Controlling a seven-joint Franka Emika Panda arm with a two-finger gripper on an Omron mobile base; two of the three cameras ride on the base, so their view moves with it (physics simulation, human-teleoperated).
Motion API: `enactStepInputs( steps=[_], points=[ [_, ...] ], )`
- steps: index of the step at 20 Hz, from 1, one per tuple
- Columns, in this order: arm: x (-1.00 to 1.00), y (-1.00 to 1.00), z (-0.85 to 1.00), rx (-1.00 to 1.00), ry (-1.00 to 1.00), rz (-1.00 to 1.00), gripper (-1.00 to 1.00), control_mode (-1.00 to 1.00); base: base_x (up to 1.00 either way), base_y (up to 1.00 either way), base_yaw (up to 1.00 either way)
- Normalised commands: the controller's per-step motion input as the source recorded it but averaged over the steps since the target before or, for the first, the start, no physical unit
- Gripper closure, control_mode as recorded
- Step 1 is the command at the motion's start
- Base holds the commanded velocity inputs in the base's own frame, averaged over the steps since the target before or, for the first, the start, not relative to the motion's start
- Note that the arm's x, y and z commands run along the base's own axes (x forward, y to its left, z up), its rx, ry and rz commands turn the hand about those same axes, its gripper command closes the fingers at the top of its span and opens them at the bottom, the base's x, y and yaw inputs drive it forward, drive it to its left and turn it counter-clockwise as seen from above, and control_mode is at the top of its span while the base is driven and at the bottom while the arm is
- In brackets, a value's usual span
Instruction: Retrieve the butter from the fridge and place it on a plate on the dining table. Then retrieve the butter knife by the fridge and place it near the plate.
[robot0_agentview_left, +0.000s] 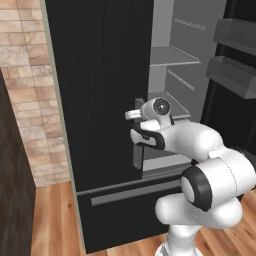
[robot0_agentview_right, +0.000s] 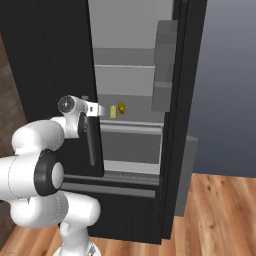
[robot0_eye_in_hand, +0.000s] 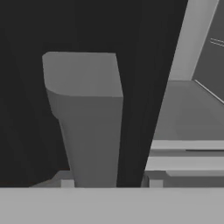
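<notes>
Straddling the fridge (robot0_agentview_left: 100, 100) door's rigid grey handle (robot0_eye_in_hand: 85, 118), the tool (robot0_eye_in_hand: 109, 183) grips near the bar's top end, jaws partly closed, while butter (robot0_agentview_right: 113, 112) inside looks light, soft.

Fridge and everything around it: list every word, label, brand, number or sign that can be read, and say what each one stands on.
None: no readable text in any view.
The fridge doors and grey bar handle are plain, with no brand or label.
The butter and the golden-brown lump beside it on the shelf are too small to show any marking.
The door bins and brick wall carry no signs.
</notes>
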Motion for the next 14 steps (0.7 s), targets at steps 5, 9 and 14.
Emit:
enactStepInputs(
  steps=[5,9,14],
  points=[
    [0.0,0.0,0.0,0.0,0.0,0.0,1.0,-1.0,0.0,0.0,0.0],
    [-0.5,0.03,0.0,0.0,0.0,-0.05,1.0,-1.0,0.0,0.0,0.0],
    [-0.83,0.33,0.01,0.0,0.0,-0.23,1.0,-1.0,0.0,0.0,0.0]
  ],
)
